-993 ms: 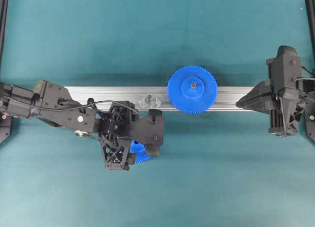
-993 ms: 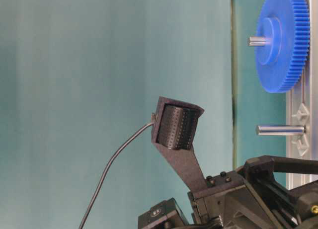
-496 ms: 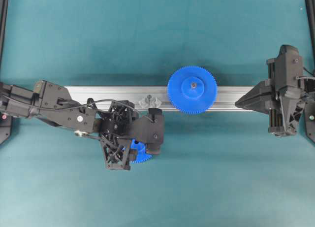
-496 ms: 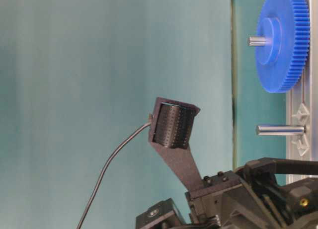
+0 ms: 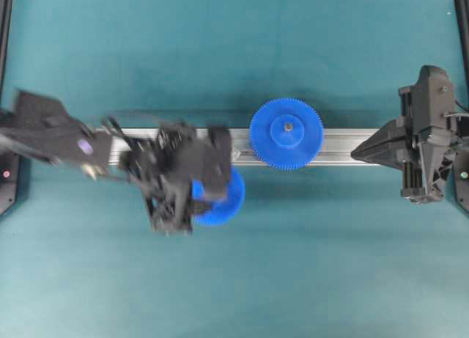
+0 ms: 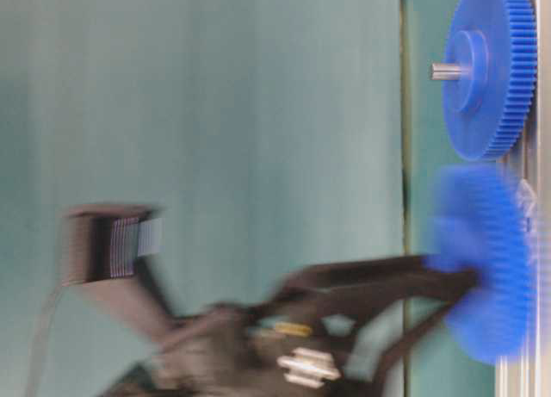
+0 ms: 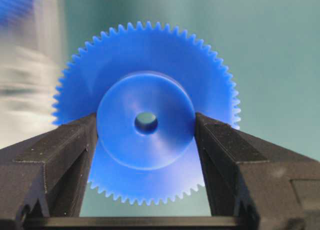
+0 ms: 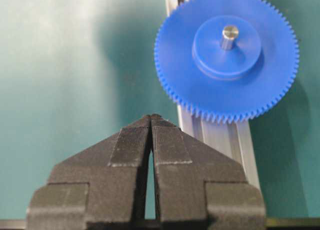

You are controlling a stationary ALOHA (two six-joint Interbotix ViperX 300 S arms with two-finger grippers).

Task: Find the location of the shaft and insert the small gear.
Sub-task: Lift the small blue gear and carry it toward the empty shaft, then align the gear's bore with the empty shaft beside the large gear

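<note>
Small gear (image 7: 145, 117) sits pinched by its raised round hub between the two black fingers (image 7: 55, 162) of the left gripper (image 5: 201, 188), teeth free all round and the dark centre hole facing out, which looks like a hold chosen to leave the bore open for a shaft. From overhead it hangs at the near edge of the ribbed aluminium rail (image 5: 344, 147), left of the larger gear (image 5: 286, 133), which is already seated on its steel pin (image 8: 229, 35). Both gears are matte blue plastic with fine, even teeth. The free shaft is hidden by arm and blur. At the rail's right end the right gripper (image 8: 151, 140) holds nothing, its ridged pads pressed together, well apart from the work.
</note>
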